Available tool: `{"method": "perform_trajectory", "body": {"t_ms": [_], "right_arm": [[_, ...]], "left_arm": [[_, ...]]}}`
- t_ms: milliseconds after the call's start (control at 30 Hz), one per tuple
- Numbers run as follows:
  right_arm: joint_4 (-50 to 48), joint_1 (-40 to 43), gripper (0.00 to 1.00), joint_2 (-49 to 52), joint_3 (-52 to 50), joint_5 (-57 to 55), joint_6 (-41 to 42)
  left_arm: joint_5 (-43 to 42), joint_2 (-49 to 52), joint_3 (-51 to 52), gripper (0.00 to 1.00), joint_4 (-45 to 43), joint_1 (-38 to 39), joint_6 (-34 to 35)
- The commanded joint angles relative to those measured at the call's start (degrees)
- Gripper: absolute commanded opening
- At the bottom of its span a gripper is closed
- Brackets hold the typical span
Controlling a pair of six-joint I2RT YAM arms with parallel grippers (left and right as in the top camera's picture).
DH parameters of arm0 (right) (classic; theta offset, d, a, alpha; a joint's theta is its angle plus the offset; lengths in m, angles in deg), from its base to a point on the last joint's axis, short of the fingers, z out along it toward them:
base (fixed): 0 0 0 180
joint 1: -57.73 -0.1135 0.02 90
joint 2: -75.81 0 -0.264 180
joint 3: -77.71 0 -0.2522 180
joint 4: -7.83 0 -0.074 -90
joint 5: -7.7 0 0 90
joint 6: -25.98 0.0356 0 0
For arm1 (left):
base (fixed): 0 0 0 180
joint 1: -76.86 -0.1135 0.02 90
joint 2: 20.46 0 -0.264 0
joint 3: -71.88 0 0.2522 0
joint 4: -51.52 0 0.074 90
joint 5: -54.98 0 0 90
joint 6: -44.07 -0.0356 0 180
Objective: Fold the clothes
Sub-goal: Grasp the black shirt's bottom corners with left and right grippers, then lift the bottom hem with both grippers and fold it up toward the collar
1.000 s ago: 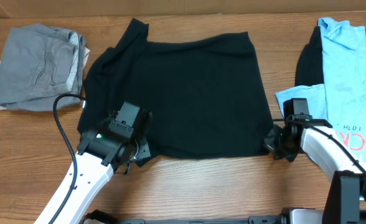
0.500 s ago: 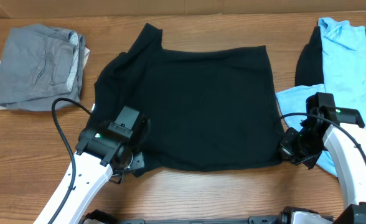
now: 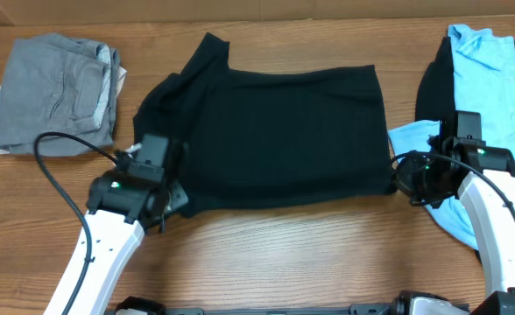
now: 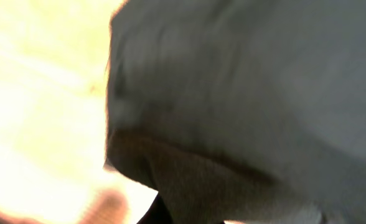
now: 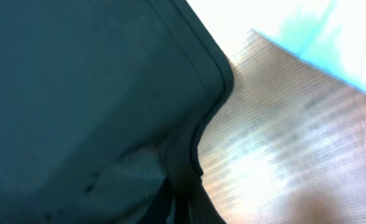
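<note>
One black T-shirt [image 3: 275, 131]: left pincer [image 3: 170, 201] clamps its 7 o'clock corner, right pincer [image 3: 404, 182] its 4 o'clock corner; one light-blue T-shirt [image 3: 485, 79] beside.

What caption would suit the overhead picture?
A black T-shirt, near corners held by left gripper and right gripper.

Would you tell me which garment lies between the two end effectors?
The black T-shirt, spread mid-table; the grey folded garment sits far left, the light-blue T-shirt far right.

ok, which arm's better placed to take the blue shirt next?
Probably right. The right arm is at the corner of the black shirt, right beside the blue shirt; the left arm sits at the opposite corner, far across.
</note>
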Motion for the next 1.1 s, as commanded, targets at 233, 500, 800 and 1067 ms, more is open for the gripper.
{"method": "perform_trajectory", "body": {"t_ms": [233,500,800,1067], "right_arm": [[-13.1,0.1,0.04,6.7,2.1,0.7,0.0],[-25.0,-1.1,0.04,13.7,2.1,2.3,-1.1],[-32.4,-3.7,0.04,21.8,2.1,2.3,-1.1],[-36.8,-4.2,0.04,24.0,2.1,0.5,-1.1]], "left_arm": [[2.0,4.9,-1.6,0.04,-16.6,-2.8,-5.8],[7.6,16.3,-1.6,0.04,-26.1,-2.9,-6.0],[7.9,22.9,-1.6,0.04,-33.2,-3.3,-6.0],[7.9,23.4,-1.6,0.04,-36.2,-5.5,-6.0]]}}
